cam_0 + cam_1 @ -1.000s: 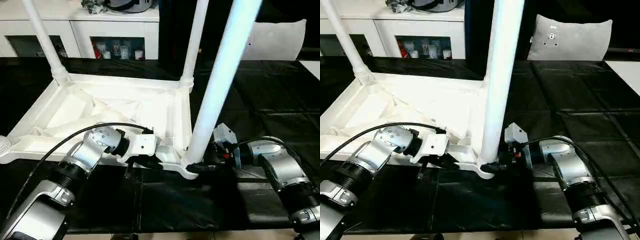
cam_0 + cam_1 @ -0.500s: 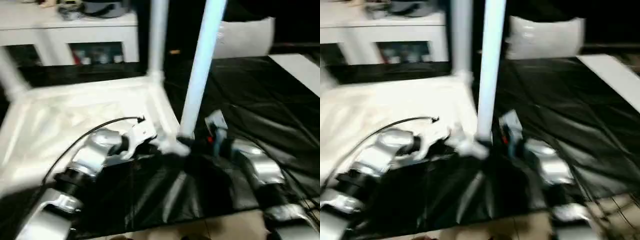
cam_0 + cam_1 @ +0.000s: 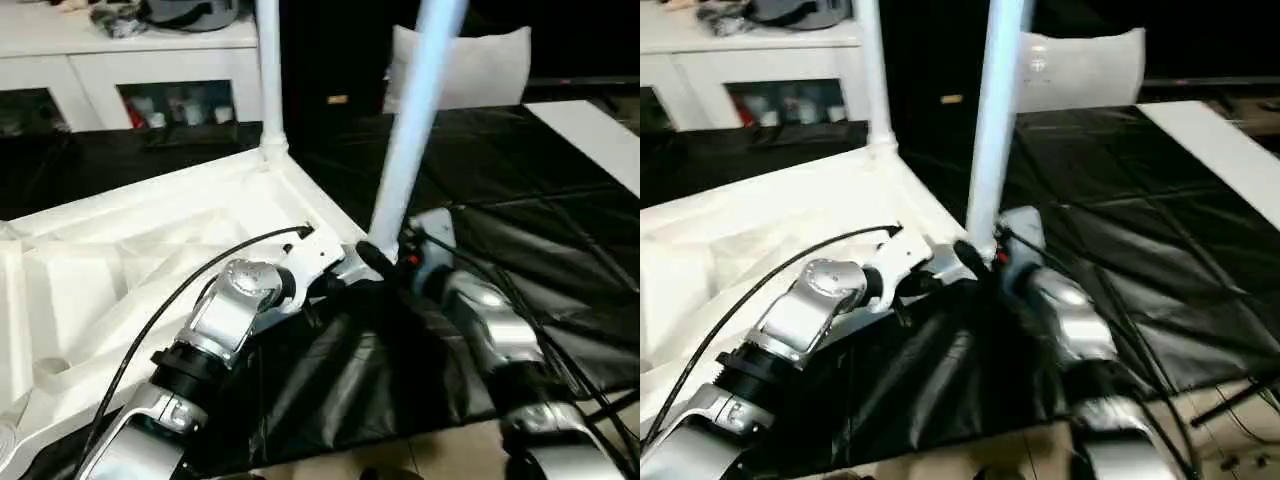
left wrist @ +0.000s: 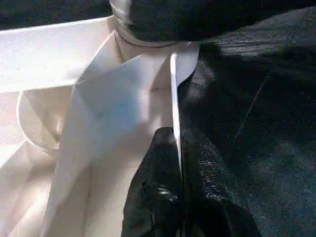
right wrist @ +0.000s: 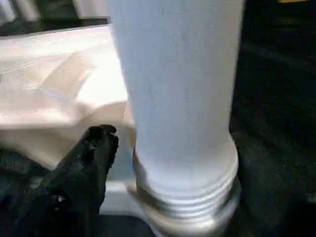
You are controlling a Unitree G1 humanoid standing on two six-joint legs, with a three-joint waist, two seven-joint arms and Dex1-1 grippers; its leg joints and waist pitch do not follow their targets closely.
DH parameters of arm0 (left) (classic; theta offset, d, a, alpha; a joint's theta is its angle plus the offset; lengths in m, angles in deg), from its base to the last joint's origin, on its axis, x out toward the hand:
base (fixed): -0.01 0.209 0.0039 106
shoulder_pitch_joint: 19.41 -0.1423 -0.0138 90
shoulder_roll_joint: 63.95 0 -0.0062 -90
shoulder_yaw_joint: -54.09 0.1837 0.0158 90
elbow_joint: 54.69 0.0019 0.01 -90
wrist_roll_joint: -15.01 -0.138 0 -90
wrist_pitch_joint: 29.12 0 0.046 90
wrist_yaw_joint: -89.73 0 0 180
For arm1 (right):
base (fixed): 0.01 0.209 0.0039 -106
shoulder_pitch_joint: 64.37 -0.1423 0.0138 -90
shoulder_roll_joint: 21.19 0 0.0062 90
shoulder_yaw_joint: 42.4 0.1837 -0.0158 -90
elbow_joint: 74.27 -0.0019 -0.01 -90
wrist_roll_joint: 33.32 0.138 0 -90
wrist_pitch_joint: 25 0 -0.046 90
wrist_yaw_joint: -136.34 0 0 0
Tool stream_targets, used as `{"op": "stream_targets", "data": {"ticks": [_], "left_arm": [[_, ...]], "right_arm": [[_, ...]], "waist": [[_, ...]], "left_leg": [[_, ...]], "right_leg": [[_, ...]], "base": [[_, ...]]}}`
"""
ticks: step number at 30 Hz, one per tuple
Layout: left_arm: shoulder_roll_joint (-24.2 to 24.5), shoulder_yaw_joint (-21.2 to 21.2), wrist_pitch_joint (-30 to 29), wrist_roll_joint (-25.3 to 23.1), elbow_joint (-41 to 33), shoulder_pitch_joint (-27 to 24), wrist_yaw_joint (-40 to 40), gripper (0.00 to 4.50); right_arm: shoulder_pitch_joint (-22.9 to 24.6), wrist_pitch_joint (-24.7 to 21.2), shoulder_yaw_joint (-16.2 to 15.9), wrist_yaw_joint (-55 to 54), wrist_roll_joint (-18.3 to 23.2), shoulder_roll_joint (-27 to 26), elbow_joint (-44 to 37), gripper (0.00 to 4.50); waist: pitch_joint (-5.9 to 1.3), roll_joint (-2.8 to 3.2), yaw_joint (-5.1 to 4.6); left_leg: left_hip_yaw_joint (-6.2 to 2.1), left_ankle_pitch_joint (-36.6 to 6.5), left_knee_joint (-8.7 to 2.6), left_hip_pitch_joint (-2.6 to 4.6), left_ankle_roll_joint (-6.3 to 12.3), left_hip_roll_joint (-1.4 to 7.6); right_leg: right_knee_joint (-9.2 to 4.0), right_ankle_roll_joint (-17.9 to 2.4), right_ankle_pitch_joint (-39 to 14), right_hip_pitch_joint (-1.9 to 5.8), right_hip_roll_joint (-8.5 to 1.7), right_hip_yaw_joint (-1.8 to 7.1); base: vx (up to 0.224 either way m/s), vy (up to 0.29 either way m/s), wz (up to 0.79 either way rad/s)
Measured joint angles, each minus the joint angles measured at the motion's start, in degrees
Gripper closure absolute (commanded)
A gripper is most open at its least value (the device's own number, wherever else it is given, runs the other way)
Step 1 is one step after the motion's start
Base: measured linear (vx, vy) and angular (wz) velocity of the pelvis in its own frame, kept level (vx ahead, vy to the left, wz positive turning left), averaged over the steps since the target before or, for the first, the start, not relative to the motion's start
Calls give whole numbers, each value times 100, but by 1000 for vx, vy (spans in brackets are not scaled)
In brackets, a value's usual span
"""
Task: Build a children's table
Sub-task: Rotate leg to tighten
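White plastic, the children's table (image 3: 130, 250) lies upside down, its rim pinched by the left gripper (image 4: 178, 163) beside the corner leg (image 3: 410, 130), apparently steadying it; right gripper (image 5: 94, 148) unclear.

Your table top (image 3: 120, 250) reads plain white all over, ribs and rim alike, no markings. The near leg (image 3: 415, 120) is white with a faint blue cast along its length; the far leg (image 3: 268, 70) is plain white. Under it all the sheet (image 3: 520, 190) is glossy black, creased into a grid of squares. Your forearms (image 3: 235, 310) are silver with black collars, a black cable (image 3: 190, 275) looping over the left one. The left fingers (image 4: 168, 197) are matt black, and so is the right finger (image 5: 84, 168). Far left, the cabinet (image 3: 130, 60) is white; far right, the cushion (image 3: 480, 60) is white too.
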Motion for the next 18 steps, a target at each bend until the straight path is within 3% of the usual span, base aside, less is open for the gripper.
{"op": "stream_targets", "data": {"ticks": [4, 9, 15, 16, 18], "left_arm": [[213, 21, 315, 16, 25, -23, 192, 450], [757, 98, 1133, 182, 123, -88, 967, 450], [1280, 379, 2054, 338, 219, -99, 2019, 450], [1334, 395, 2183, 351, 251, -95, 2164, 450], [1370, 429, 2316, 357, 305, -68, 2331, 450]], "right_arm": [[275, 91, -90, 731, 108, 446, -276, 6], [388, 209, -7, 1689, 284, 1188, -611, 6], [220, 208, -234, 3052, 501, 1766, -801, 6], [163, 207, -284, 3222, 504, 1797, -798, 32], [122, 204, -348, 3400, 507, 1809, -798, 41]], "waist": [[1, 1, 47], [4, 11, 122], [4, 11, 264], [4, 11, 286], [4, 10, 314]], "left_leg": [[0, 1, -27, 0, -4, 12], [-1, 1, -36, -2, -5, 19], [3, -4, -28, -9, -1, 13], [3, -4, -28, -8, -2, 13], [3, -4, -27, -7, -3, 14]], "right_leg": [[6, 15, 23, -17, 9, -8], [9, -12, 41, -21, 16, -12], [3, -14, 41, -15, 11, -5], [5, -14, 41, -14, 11, -5], [7, -14, 41, -12, 11, -5]], "base": [[0, 0, 0], [0, 0, 0], [0, 0, 0], [0, 0, 0], [0, 0, 0]]}}
